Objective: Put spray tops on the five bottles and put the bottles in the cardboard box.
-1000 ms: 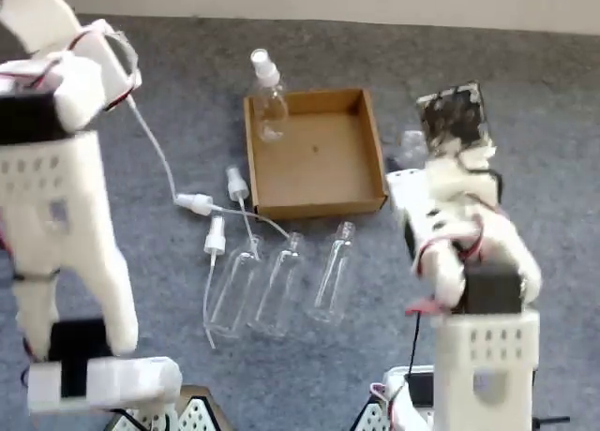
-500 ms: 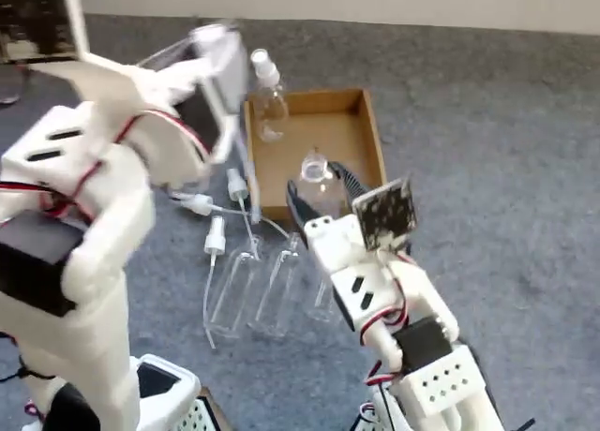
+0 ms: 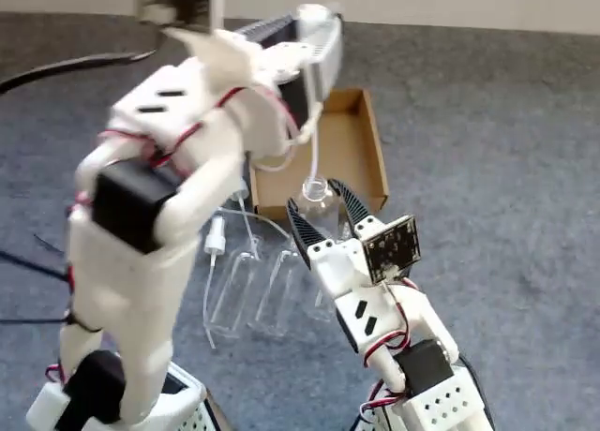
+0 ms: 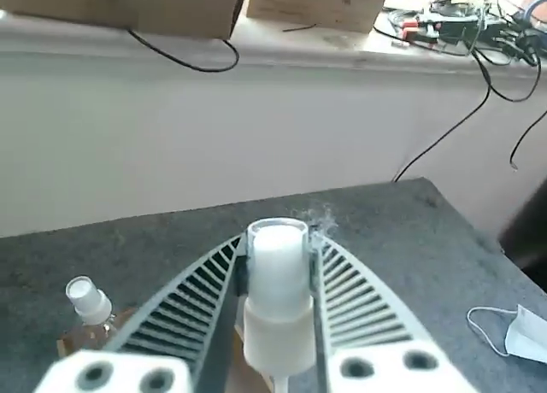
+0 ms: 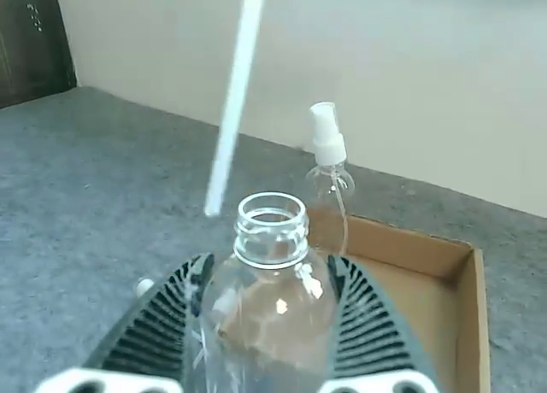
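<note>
Grey carpet [image 3: 525,169] meets a pale wall [image 4: 256,145] under a cable-strewn ledge [image 4: 342,51].

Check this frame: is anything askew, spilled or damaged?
Nothing spilled or broken. One oddity: the tube of the spray top in the left gripper hangs at a slant, and its tip looks off to one side of the mouth of the bottle in the right gripper, not inside it.

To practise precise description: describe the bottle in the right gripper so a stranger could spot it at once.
Find the cardboard box on the grey carpet. At its near wall, the right gripper holds a clear bottle upright. Unlike the capped bottle at the box's far corner, its neck is open.
</note>
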`<state>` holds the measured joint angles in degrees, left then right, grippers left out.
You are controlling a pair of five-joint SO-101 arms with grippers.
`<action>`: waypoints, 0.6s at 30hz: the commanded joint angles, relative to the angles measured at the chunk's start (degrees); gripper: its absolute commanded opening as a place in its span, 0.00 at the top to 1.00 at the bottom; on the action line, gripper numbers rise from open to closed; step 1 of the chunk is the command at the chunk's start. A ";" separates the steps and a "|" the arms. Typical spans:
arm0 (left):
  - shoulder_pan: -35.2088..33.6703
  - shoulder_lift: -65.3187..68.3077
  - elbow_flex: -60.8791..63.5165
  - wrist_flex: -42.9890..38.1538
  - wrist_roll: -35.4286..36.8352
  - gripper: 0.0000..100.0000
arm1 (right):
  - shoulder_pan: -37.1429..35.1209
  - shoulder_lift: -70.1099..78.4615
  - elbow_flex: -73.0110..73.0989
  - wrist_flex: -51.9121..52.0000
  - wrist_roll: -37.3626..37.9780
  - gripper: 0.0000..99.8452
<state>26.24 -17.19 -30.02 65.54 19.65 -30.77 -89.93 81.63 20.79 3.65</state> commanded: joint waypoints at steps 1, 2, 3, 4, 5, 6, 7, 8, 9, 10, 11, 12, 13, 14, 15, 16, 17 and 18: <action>2.33 0.48 -0.04 -2.73 -0.88 1.00 | -0.31 -0.92 -0.75 0.22 0.79 1.00; 2.15 0.66 -0.04 -3.08 -0.88 1.00 | -0.40 -0.92 -0.75 0.22 0.79 1.00; 1.98 0.75 -0.04 -3.60 -0.97 1.00 | -0.40 -0.92 -0.75 0.22 0.79 1.00; 1.89 0.75 0.04 -4.22 -0.97 1.00 | -0.31 -0.92 -0.75 0.22 0.79 1.00; 1.89 0.84 0.13 -4.66 -0.97 1.00 | -0.22 -0.92 -0.75 0.22 0.79 1.00; 1.80 0.92 0.84 -4.75 -0.97 1.00 | -0.22 -0.92 -0.75 0.22 0.79 1.00; 1.80 0.92 1.71 -5.19 -0.97 1.00 | -0.22 -0.92 -0.75 0.22 0.79 1.00; 1.80 0.84 2.68 -6.07 -0.97 1.00 | -0.22 -0.92 -0.75 0.22 0.79 1.00; 1.80 0.84 3.56 -6.95 -0.97 1.00 | -0.22 -0.92 -0.75 0.22 0.79 1.00; 1.80 0.84 4.53 -8.09 -1.05 1.00 | -0.22 -0.92 -0.75 0.22 0.79 1.00; 1.45 0.84 5.49 -9.14 -1.14 1.00 | -0.22 -1.01 -0.75 0.31 0.79 1.00; 0.66 0.84 6.55 -10.29 -1.85 1.00 | -0.22 -1.01 -0.75 0.31 0.79 1.00; 0.22 0.84 7.69 -11.52 -2.46 1.00 | -0.22 -1.01 -0.75 0.31 0.79 1.00; -0.22 0.84 8.75 -12.84 -2.64 1.00 | -0.22 -1.01 -0.75 0.31 0.79 1.00; -0.40 0.84 9.89 -14.24 -2.90 1.00 | -0.22 -1.01 -0.75 0.31 0.79 1.00; -0.48 0.84 11.21 -15.38 -2.99 1.00 | -0.22 -1.01 -0.75 0.31 0.79 1.00; -1.01 0.84 12.26 -16.09 -2.99 1.00 | -0.22 -1.01 -0.75 0.31 0.79 1.00; -1.19 0.75 13.05 -16.70 -2.99 1.00 | -0.22 -1.01 -0.75 0.31 0.79 1.00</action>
<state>26.77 -16.13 -19.30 53.14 17.54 -30.77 -89.93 81.63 20.97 3.65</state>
